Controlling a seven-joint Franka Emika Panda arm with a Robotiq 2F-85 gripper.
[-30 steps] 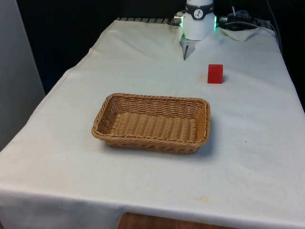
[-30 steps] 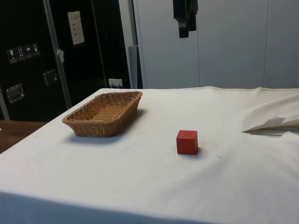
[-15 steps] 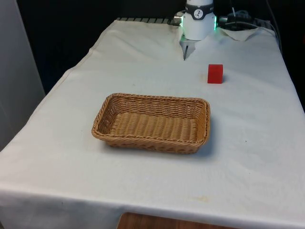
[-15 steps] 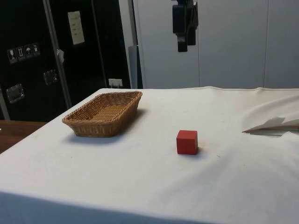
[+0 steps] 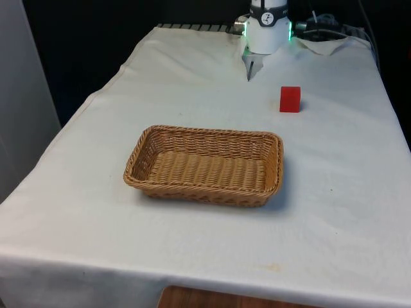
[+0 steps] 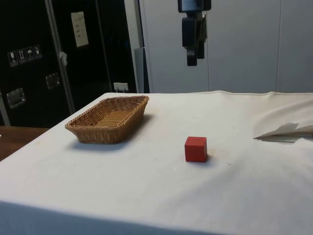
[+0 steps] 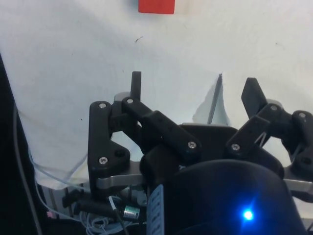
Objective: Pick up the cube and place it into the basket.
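A red cube (image 5: 289, 99) sits on the white cloth towards the far end of the table, on the front view's right. It rests upright, apart from the basket (image 5: 212, 131), a shallow wicker tray with nothing in it near the table's middle. In the side view my gripper (image 6: 191, 61) hangs high above the table, over and beyond the cube (image 6: 195, 149), with the basket (image 6: 105, 131) off to one side. The wrist view has the gripper (image 7: 194, 88) open, nothing between its fingers (image 7: 136, 83), and the cube (image 7: 156, 6) lying ahead of them on the cloth.
The cloth is bunched into a raised fold (image 6: 286, 131) near the robot's base, and the same fold (image 5: 252, 65) lies just beyond the cube. The table's side edges drop off well away from the cube on both sides.
In the side view the gripper has come down steadily over the last second. The cube and basket have stayed put.
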